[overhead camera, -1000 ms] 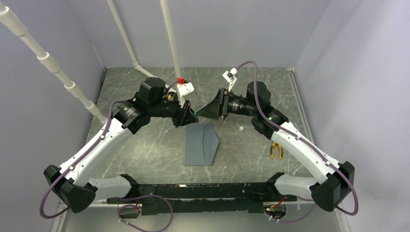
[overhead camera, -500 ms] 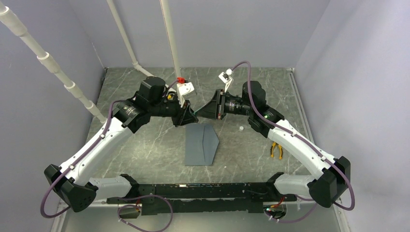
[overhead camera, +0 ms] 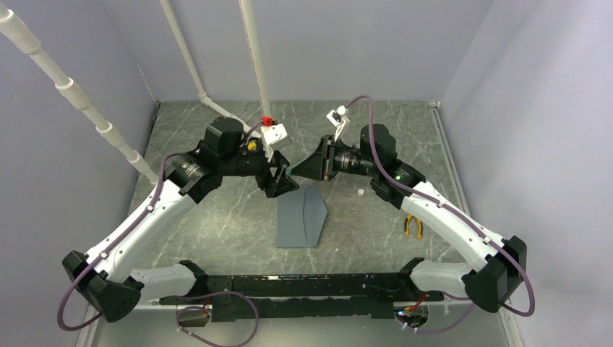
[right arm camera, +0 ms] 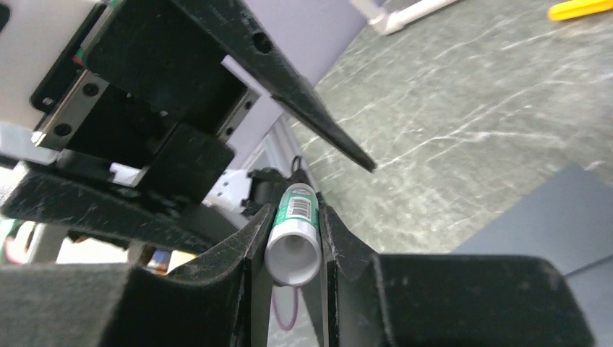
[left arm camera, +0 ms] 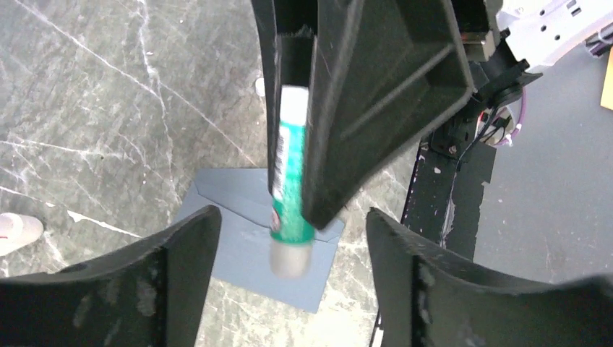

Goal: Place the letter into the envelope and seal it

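The slate-grey envelope (overhead camera: 300, 217) lies flat on the table, its flap side showing in the left wrist view (left arm camera: 238, 246). The letter is out of view. Above the envelope's far end the two grippers meet tip to tip. My right gripper (overhead camera: 296, 171) (right arm camera: 294, 213) is shut on a green-and-white glue stick (right arm camera: 293, 238) (left arm camera: 289, 195), whose pale tip points down over the envelope. My left gripper (overhead camera: 283, 181) (left arm camera: 289, 215) stands open, its fingers wide on either side of the stick and not touching it.
Yellow-handled pliers (overhead camera: 413, 224) lie on the table to the right, and a small white cap (overhead camera: 359, 192) sits right of the envelope. White pipes (overhead camera: 253, 58) rise at the back. Grey walls enclose the table.
My left gripper has opened and let go of the glue stick. My right gripper closed on the stick and shifted slightly left. The envelope has not moved.
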